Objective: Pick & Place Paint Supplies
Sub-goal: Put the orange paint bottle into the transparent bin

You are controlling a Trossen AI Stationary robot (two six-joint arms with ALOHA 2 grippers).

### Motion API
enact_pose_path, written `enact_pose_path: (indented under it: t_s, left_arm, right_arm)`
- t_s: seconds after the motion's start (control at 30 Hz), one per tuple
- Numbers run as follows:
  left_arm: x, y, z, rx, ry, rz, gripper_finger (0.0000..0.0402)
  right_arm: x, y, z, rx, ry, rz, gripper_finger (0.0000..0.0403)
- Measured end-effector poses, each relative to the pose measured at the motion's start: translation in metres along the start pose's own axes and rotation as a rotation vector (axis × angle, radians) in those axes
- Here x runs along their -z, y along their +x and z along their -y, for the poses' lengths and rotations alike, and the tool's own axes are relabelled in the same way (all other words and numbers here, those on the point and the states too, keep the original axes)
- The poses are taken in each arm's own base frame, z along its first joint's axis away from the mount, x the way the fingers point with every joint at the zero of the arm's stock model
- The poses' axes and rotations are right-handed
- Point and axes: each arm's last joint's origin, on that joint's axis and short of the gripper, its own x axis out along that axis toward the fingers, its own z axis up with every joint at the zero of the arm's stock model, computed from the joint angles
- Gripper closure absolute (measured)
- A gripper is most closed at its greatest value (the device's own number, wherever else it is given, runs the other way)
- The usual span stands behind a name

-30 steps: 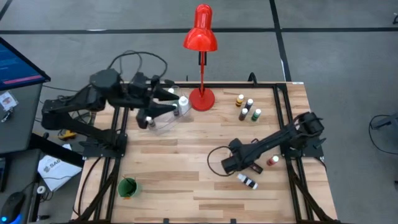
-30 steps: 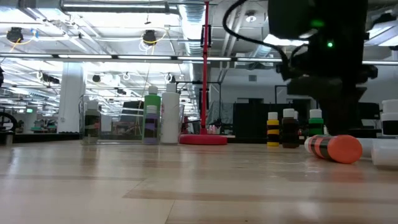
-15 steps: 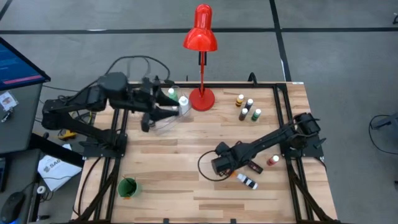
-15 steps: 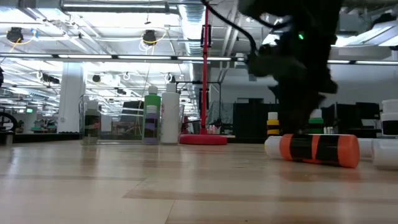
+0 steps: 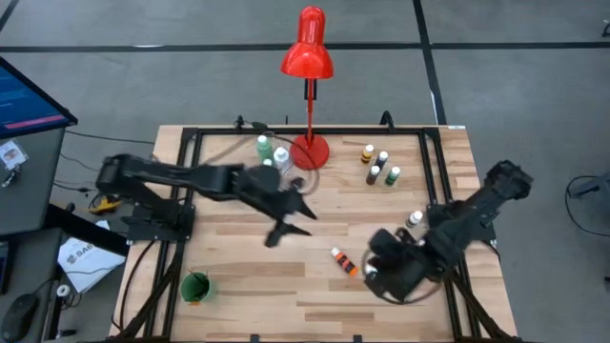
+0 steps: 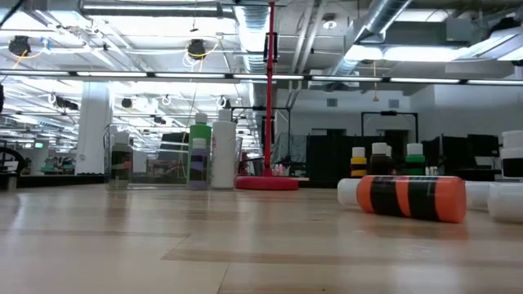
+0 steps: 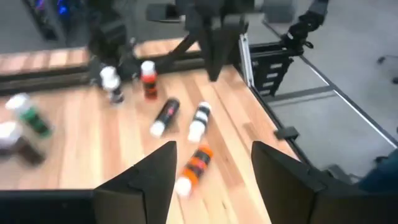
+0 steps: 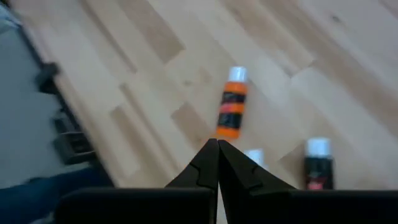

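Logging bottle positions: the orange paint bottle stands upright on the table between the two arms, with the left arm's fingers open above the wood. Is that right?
Not quite. The orange paint bottle lies on its side, not upright; the low view shows it flat on the table. It does sit between the arms, and the left gripper has its fingers open, as the left wrist view shows.

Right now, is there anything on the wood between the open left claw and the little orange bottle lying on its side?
No. In the high view, only bare wooden table lies between the left gripper and the orange bottle.
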Motion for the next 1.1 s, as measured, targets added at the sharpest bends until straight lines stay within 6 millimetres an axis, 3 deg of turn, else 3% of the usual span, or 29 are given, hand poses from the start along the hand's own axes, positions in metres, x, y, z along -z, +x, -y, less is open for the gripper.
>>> enact_pose_path:
  t_s: [0.17,0.4,0.67,0.87,1.1]
  left_arm:
    - [0.028,0.063,-0.015,0.078,0.072,-0.001,0.0187]
    - [0.081,0.128,-0.042,0.13,0.063,-0.092,0.018]
    - [0.118,0.161,-0.045,0.238,0.127,-0.129,0.018]
    - [0.134,0.181,-0.046,0.238,0.188,-0.085,0.018]
    - [0.151,0.191,-0.047,0.247,0.177,-0.122,0.0182]
  right_arm:
    - [0.024,-0.019,-0.003,-0.054,0.054,0.036,0.0403]
    - [0.054,-0.006,-0.017,-0.037,0.109,0.008,0.0403]
    - [0.08,0.009,-0.035,-0.075,0.117,-0.071,0.0403]
    - [0.079,0.013,-0.037,-0.074,0.125,-0.089,0.0403]
    - [0.077,0.014,-0.037,-0.072,0.121,-0.089,0.0403]
